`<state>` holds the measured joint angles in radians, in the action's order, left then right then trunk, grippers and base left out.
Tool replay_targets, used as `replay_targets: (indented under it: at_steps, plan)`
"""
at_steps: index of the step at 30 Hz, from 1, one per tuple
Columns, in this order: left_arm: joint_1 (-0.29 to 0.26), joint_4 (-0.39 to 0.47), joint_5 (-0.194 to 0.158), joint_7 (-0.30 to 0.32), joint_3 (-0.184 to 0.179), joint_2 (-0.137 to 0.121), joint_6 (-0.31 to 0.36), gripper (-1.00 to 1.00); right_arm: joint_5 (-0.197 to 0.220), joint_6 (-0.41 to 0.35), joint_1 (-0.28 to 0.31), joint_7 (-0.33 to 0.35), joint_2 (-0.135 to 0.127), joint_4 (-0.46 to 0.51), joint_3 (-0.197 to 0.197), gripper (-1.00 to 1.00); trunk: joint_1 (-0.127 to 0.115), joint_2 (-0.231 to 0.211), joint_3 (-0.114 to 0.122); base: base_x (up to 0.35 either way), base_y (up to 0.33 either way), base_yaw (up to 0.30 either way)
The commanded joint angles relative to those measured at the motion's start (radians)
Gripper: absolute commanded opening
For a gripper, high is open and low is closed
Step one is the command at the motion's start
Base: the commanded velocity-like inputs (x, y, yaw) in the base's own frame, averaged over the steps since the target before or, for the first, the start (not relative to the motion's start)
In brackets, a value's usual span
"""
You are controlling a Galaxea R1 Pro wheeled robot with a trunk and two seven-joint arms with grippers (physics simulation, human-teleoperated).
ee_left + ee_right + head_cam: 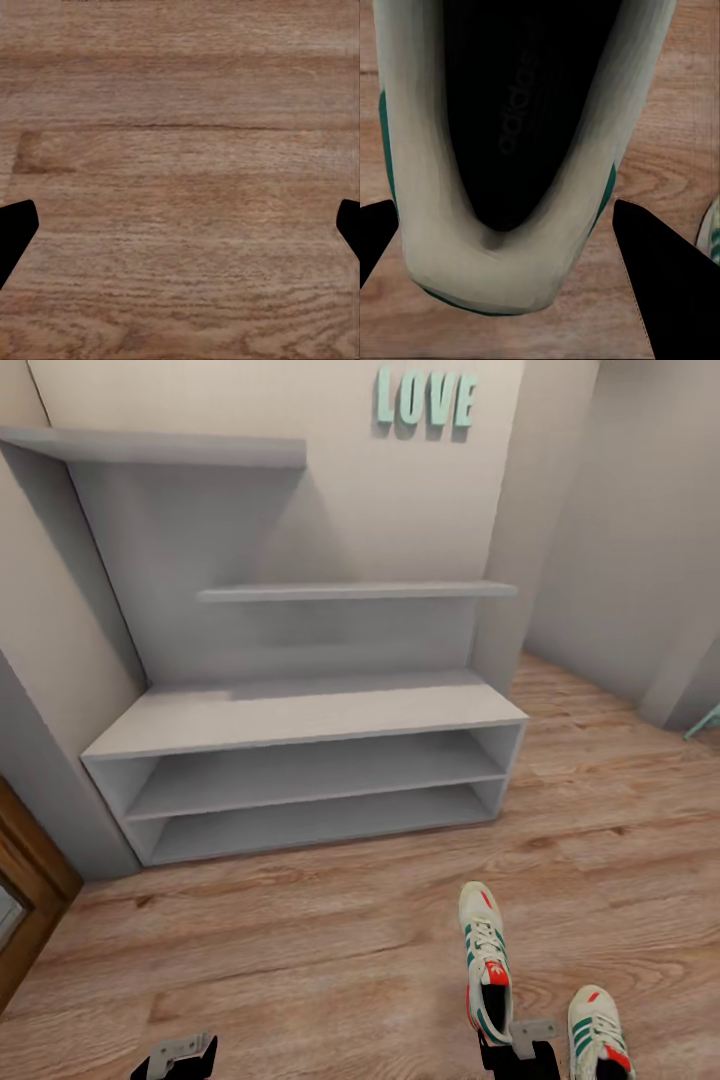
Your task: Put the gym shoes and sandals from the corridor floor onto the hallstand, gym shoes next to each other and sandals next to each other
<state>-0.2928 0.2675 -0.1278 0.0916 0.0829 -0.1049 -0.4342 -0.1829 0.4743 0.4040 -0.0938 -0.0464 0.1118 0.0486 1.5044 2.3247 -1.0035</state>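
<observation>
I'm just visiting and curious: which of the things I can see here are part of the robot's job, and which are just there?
Part of the job:
- two gym shoes, one held between the right gripper's fingers, the other beside it
- hallstand, shelves bare
- corridor floor
- left gripper, open over bare floor

Just there:
- LOVE letters on the wall
- wooden door

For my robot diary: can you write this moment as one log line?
right gripper: closed on gym shoe heel | left gripper: open over floor | hallstand: bare
</observation>
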Motion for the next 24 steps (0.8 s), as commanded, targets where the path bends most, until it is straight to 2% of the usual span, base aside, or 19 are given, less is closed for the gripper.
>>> replay_targets:
  at_steps: [1, 24]
  plan:
    - [0.000, -0.001, -0.009, 0.010, 0.005, 0.000, -0.001, 1.00, -0.010, 0.003, 0.001, -0.004, 0.000, -0.001, 0.005, -1.00, 0.000, 0.000, -0.001, 0.000, 0.000, -0.300]
    - [0.000, -0.001, -0.008, 0.010, 0.005, 0.000, -0.001, 1.00, -0.010, 0.003, 0.001, -0.004, 0.000, -0.001, 0.005, -1.00, 0.000, 0.000, -0.001, 0.000, 0.000, -0.300]
